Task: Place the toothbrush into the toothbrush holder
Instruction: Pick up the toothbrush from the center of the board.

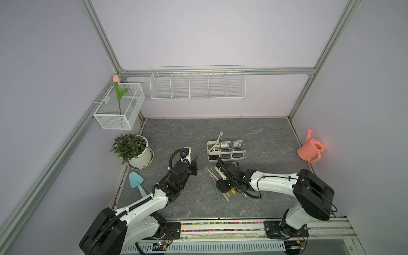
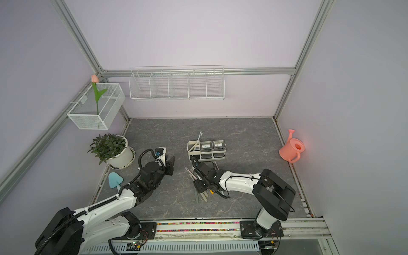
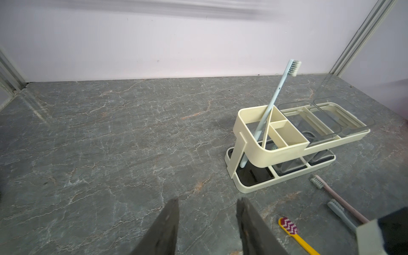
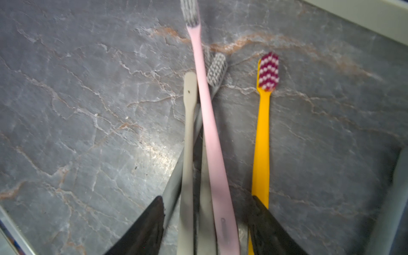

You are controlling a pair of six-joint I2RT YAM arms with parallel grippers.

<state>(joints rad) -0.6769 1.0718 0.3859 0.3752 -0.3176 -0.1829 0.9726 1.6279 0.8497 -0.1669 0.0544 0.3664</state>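
Jaws of my right gripper (image 4: 206, 198) stand apart, straddling three slim handles at once. A matte pink plastic toothbrush (image 4: 207, 114) lies across a beige toothbrush (image 4: 189, 123) and a grey toothbrush with checked bristles (image 4: 217, 68). All sit between the jaws because they are heaped and crossed on the grey veined stone-look tabletop (image 3: 110, 132). I judge the pink, lying on top, easiest to lift alone. A glossy yellow toothbrush with crimson-and-white bristles (image 4: 262, 136) lies just outside one jaw. My left gripper (image 3: 207, 199) is parted on nothing. Ahead of both sets of jaws stands the cream rectangular plastic toothbrush holder (image 3: 284, 152). A pale blue toothbrush (image 3: 272, 103) leans in its divided end compartment, and clear square cups (image 3: 318, 123) fill the other two.
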